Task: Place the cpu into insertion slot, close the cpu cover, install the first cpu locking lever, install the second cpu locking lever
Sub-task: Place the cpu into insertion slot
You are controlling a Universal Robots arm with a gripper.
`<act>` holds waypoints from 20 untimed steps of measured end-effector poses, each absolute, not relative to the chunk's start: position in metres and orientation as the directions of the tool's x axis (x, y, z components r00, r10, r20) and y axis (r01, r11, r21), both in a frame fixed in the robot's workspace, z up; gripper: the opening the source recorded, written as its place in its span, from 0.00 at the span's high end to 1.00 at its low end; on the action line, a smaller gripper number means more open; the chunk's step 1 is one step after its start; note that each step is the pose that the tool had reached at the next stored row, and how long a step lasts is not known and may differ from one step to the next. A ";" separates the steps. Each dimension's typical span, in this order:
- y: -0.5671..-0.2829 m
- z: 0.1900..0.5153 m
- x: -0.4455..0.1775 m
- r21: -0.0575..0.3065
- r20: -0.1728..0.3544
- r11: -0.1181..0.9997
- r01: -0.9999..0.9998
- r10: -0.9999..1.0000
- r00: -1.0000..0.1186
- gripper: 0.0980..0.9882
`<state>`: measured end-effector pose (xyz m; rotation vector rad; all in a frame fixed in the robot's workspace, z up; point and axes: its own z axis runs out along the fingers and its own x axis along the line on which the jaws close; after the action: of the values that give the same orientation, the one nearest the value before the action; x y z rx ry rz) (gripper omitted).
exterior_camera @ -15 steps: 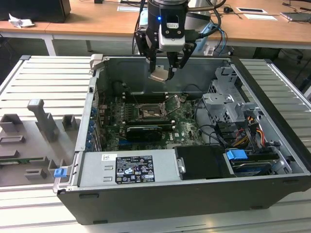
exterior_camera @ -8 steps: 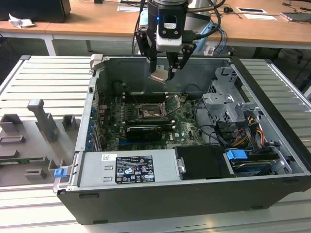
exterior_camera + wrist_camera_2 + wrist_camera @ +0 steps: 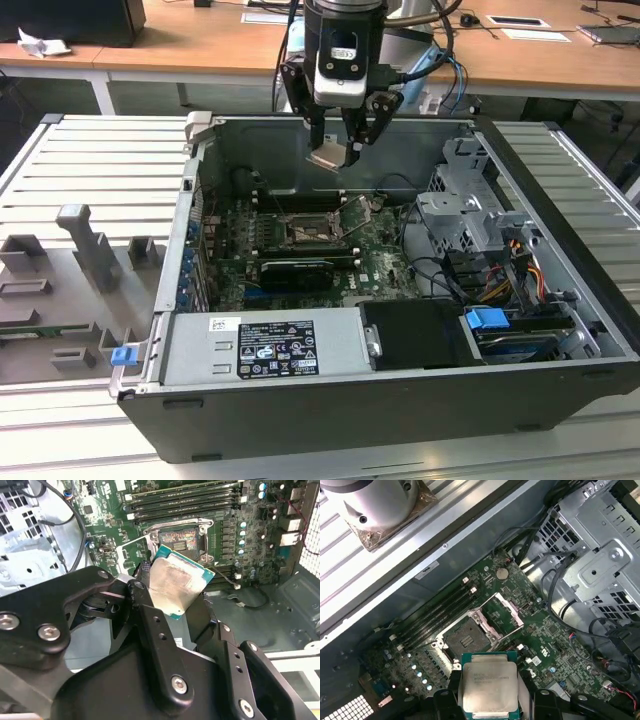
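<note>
My gripper [image 3: 335, 150] hangs above the open computer case, shut on the cpu [image 3: 328, 157]. The cpu is a flat silver-grey square with a green edge, and both wrist views show it between the black fingers [image 3: 176, 586] [image 3: 488, 685]. It is tilted and well clear of the board. Below it on the green board lies the insertion slot [image 3: 305, 232] [image 3: 181, 541] [image 3: 466, 639], dark, uncovered and with nothing in it. The cpu cover [image 3: 358, 215] [image 3: 502, 615] stands swung up on its hinge beside the slot. The locking levers show as thin silver bars beside the socket.
Long black memory slots [image 3: 440, 612] run along one side of the socket. A silver drive cage [image 3: 465, 215] with cables fills the exterior view's right of the case. A power supply [image 3: 265, 345] lies along the front. Grey fixtures [image 3: 85, 250] sit outside on the exterior view's left.
</note>
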<state>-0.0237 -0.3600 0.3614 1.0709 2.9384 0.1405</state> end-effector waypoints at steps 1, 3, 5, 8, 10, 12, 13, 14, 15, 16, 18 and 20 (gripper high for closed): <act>-0.360 0.361 -0.024 0.088 0.020 0.748 0.658 0.659 -0.752 0.52; -0.360 0.361 -0.024 0.088 0.020 0.723 0.685 0.686 -0.727 0.52; -0.360 0.361 -0.024 0.088 0.020 0.707 0.701 0.703 -0.711 0.52; -0.360 0.360 -0.024 0.088 0.020 0.689 0.719 0.720 -0.693 0.52; -0.360 0.360 -0.024 0.088 0.020 0.673 0.735 0.736 -0.677 0.52; -0.360 0.360 -0.024 0.088 0.020 0.663 0.744 0.745 -0.666 0.52; -0.360 0.360 -0.024 0.088 0.020 0.659 0.747 0.749 -0.663 0.52; -0.360 0.360 -0.024 0.088 0.020 0.654 0.752 0.753 -0.658 0.52; -0.360 0.359 -0.024 0.088 0.020 0.649 0.756 0.757 -0.653 0.52; -0.360 0.359 -0.024 0.088 0.020 0.640 0.763 0.765 -0.644 0.52; -0.360 0.359 -0.024 0.088 0.020 0.619 0.780 0.782 -0.623 0.52; -0.360 0.359 -0.024 0.088 0.020 0.604 0.792 0.794 -0.607 0.52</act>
<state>-0.0237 -0.3600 0.3585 1.3824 2.7946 0.1372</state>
